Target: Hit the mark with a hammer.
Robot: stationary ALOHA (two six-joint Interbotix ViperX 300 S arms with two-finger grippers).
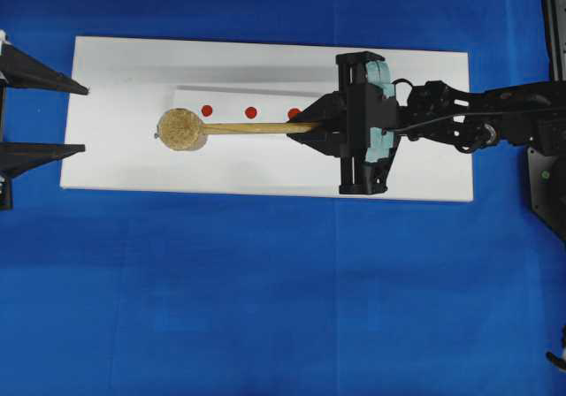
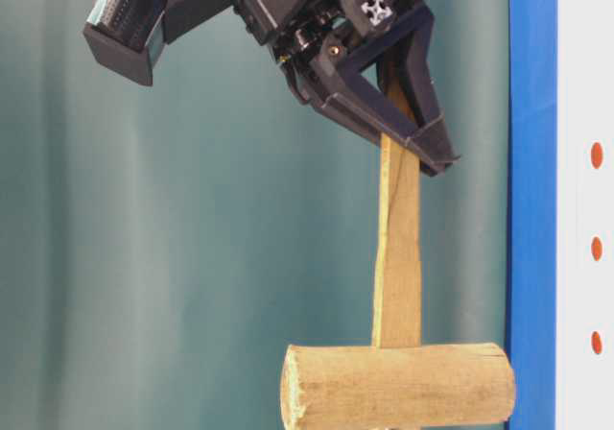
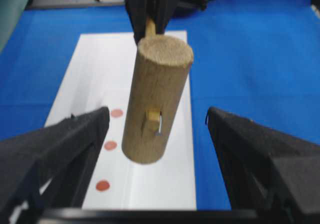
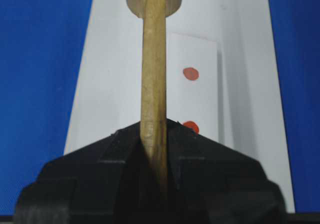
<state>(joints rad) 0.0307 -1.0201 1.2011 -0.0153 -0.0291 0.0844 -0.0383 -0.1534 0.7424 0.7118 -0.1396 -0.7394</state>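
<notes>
Overhead exterior view: the right pincer [image 1: 311,127] is clamped tight on the handle end of the hammer [image 1: 239,128], holding it over the white board [image 1: 133,166] on the blue tabletop [image 1: 265,308]. Its head hangs near the board's left end, beside the leftmost of the red dots [image 1: 207,110] (on a raised strip). The left pincer [image 1: 80,118] stands wide open and empty at the board's left edge.

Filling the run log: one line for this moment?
right gripper: shut on hammer handle | left gripper: open, empty | red dots: beside head
</notes>
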